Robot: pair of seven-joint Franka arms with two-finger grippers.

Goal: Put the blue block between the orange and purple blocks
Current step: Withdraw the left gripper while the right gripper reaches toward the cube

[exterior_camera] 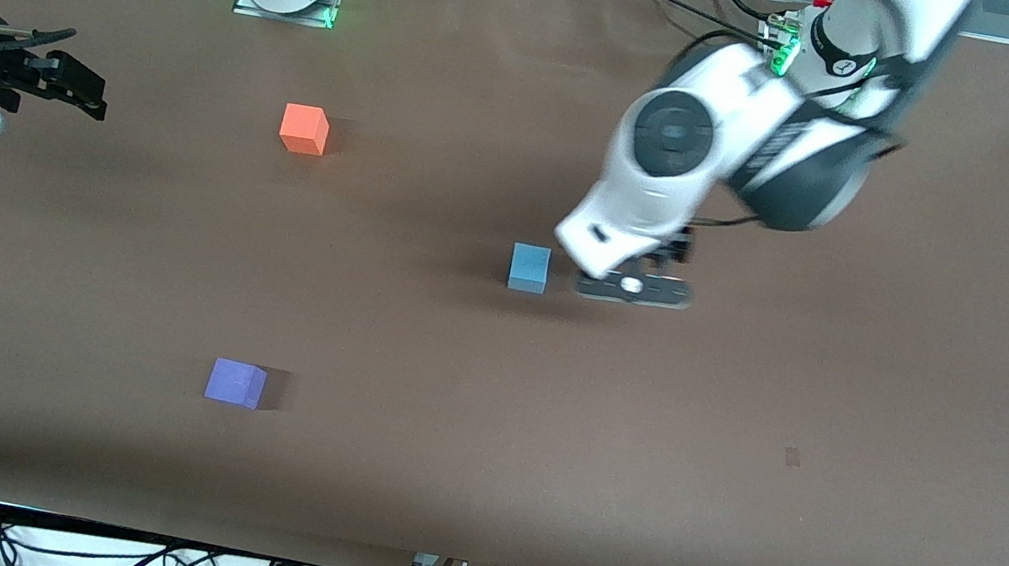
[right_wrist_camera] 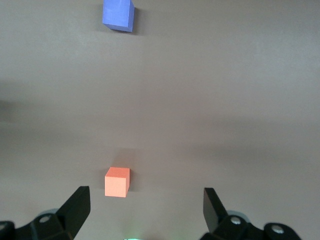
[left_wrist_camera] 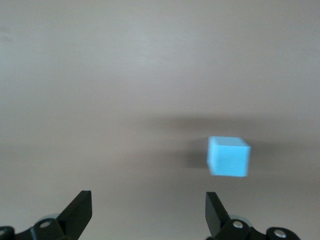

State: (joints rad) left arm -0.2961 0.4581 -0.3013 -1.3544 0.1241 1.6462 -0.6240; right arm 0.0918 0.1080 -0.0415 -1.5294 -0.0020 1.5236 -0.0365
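Front view shows your blue block (exterior_camera: 528, 267) loose on the table, well apart from orange (exterior_camera: 304, 129) and purple (exterior_camera: 236, 382). Left gripper (exterior_camera: 633, 286) hovers beside it, fingers apart; right gripper (exterior_camera: 75, 88) waits, spread too. Looks light, rigid (probably foam), so pinch opposite flat faces.

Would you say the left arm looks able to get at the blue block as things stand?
Probably yes: the left gripper is open right beside the blue block, which sits alone on bare table, with nothing between them. The right gripper waits at its own end.
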